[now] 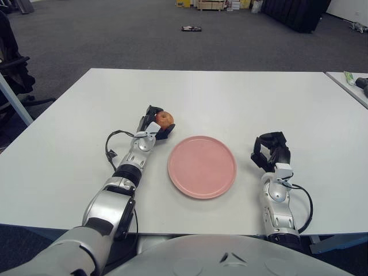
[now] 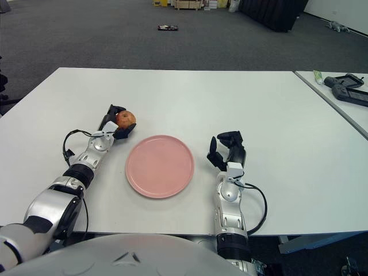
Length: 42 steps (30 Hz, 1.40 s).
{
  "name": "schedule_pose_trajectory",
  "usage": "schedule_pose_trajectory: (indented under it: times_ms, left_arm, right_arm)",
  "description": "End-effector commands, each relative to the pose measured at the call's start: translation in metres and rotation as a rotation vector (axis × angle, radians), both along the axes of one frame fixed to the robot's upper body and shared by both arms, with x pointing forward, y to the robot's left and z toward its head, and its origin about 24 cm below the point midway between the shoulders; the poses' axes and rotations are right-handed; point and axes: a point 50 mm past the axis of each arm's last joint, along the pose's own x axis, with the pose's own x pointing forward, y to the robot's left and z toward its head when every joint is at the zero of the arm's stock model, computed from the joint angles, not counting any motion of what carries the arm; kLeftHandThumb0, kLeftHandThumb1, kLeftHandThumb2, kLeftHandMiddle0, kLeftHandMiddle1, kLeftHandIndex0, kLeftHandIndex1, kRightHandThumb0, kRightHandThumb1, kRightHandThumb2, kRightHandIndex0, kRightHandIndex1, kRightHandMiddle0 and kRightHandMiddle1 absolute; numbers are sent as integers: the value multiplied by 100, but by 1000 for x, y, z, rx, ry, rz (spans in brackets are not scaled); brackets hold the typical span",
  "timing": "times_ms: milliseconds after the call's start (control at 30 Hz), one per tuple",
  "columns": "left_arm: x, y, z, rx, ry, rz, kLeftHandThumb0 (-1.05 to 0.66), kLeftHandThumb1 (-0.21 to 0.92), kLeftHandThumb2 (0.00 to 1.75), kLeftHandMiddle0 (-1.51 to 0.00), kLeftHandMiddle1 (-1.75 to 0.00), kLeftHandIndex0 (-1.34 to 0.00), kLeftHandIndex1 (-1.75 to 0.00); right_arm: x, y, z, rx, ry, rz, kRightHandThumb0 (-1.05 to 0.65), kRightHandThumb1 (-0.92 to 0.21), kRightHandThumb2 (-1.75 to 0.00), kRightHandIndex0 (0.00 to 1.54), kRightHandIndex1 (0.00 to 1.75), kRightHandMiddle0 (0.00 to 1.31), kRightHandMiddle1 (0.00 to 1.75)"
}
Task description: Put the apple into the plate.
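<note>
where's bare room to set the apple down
The plate is bare all over, the obvious spot. Table is free beyond the plate, and between plate and right hand. Only crowding: the left hand gripping the apple off the plate's far-left rim.

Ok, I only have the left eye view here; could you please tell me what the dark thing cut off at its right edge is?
Observer: The right eye view shows more of it: a black device shaped like a handheld controller, on the neighbouring table.
Operator: Thank you. Is anything beside it?
Observer: A green-and-white tube lies behind it, apart from it.
Operator: And does my table carry on right of the right hand?
Observer: Yes, the table shows well past the right hand.
</note>
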Motion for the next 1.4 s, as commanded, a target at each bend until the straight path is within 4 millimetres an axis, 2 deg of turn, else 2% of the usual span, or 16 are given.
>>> schedule_pose_trajectory:
  times_ms: [0, 67, 167, 367, 1133, 1367]
  left_arm:
    - [-4, 0, -5, 9, 3, -5, -49, 35, 124, -71, -172, -55, -174]
    - [-4, 1, -5, 24, -10, -11, -49, 30, 132, -87, -173, -61, -174]
    - [-4, 0, -4, 33, -19, -20, -50, 26, 137, -102, -174, -64, -175]
    - [-4, -1, -4, 13, -26, -26, -50, 24, 140, -116, -175, -66, -175]
    - [-5, 2, -1, -52, -56, 0, -50, 23, 142, -124, -175, -67, -175]
    - [-6, 0, 11, -53, -147, -11, -50, 24, 141, -126, -175, -67, -175]
  right_arm:
    - [2, 0, 6, -9, -25, 2, -38, -66, -88, 61, 129, 35, 175]
    - [2, 0, 6, -8, -25, 3, -38, -67, -88, 60, 128, 35, 175]
    - [2, 0, 6, -5, -21, 1, -38, -67, -87, 60, 128, 34, 175]
    - [2, 0, 5, -8, -18, -1, -38, -68, -86, 59, 128, 34, 175]
    - [2, 0, 6, 6, -28, -8, -38, -68, -86, 60, 129, 34, 175]
    - [3, -1, 5, 3, -20, -8, -38, -67, -87, 60, 130, 34, 175]
